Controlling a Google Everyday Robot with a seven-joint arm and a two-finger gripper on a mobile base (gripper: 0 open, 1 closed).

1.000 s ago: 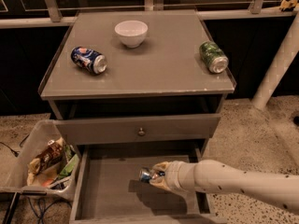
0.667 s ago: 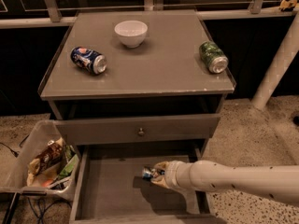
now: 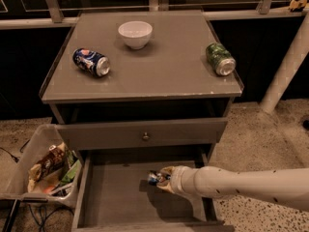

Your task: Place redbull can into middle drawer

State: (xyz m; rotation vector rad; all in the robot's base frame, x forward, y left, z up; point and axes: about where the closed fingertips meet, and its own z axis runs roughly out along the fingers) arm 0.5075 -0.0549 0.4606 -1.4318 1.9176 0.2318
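- The middle drawer (image 3: 113,202) is pulled out at the bottom of the view; its flat grey floor is bare on the left side, and low walls run along both sides.
- The pale arm (image 3: 241,185) enters from the lower right and stretches almost level toward the left, over the right wall of the drawer and above its floor.
- The gripper (image 3: 163,179) is at the end of the arm, inside the drawer, near its back and a little right of the middle.
- Its fingers are starting to open around the redbull can (image 3: 153,178), which sticks out to the left from the fingertips, lying about level above the floor; a dark shadow falls just under it.
- Left of the drawer, on the ground, stands a clear bin (image 3: 29,151) with wrappers and packets inside.
- Directly above the open drawer is a closed drawer front (image 3: 106,135) with a small round knob (image 3: 145,136).
- On the cabinet top (image 3: 159,76) a Pepsi can (image 3: 91,62) lies on its side at the left and a green can (image 3: 220,59) lies at the right, well apart.
- A white bowl (image 3: 135,34) stands upright between them, farther back.
- A pale post (image 3: 288,62) leans at the far right.
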